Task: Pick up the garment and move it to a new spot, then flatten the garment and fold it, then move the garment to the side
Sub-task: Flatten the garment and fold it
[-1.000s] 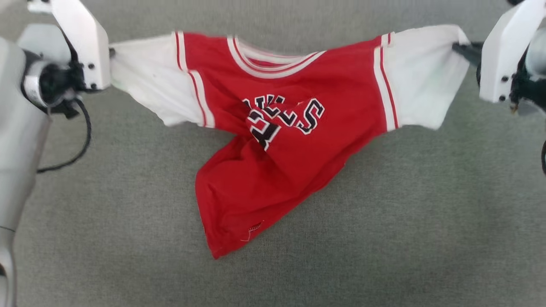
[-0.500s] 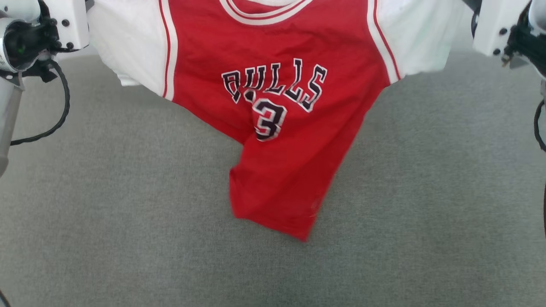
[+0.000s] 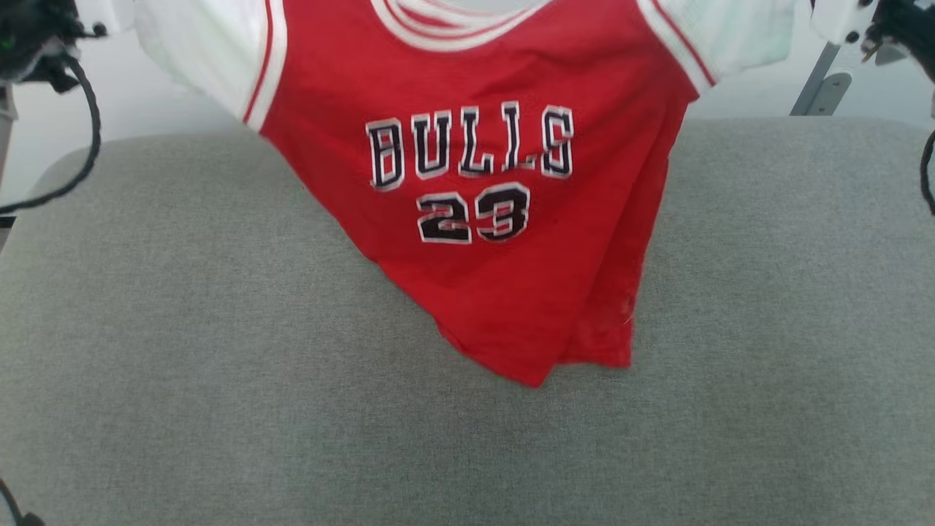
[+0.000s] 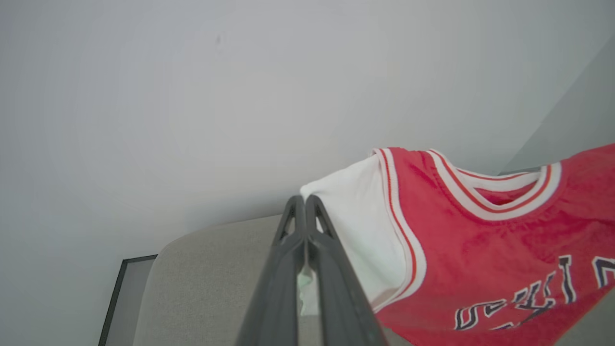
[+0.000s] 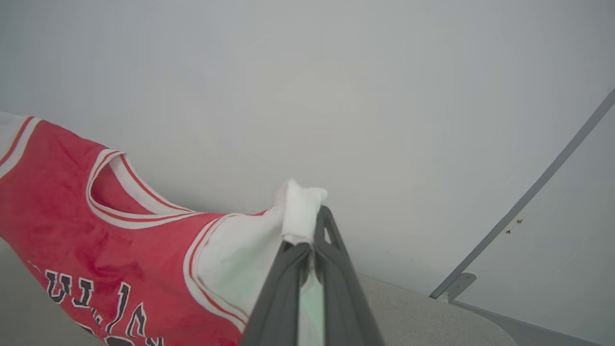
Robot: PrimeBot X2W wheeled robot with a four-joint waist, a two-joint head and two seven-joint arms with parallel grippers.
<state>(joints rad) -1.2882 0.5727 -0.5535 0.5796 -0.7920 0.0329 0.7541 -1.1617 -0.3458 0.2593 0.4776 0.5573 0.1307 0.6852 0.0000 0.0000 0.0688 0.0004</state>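
The garment (image 3: 475, 277), a bright red shirt with a dark "BULLS 23" print and white sleeves, hangs spread between my two arms above the grey padded surface (image 3: 219, 380). Its lower hem droops to a point near the surface; I cannot tell whether it touches. In the left wrist view my left gripper (image 4: 304, 201) is shut on the tip of one white sleeve (image 4: 355, 221). The right wrist view has my right gripper (image 5: 312, 226) shut on the other white sleeve (image 5: 300, 211), whose end folds over the fingertips. The garment (image 5: 72, 206) sags away from it.
A pale wall rises behind the padded surface. A grey metal strut with a bracket (image 3: 822, 80) stands at the back right, also the strut (image 5: 523, 202) in the right wrist view. A black cable (image 3: 84, 139) loops below my left wrist. The surface's rounded far-left corner (image 3: 66, 157) shows.
Both arms have raised the garment, so its body came off the surface and now hangs down with the print unfolded. The head camera has tilted up, bringing the far edge and wall into view.
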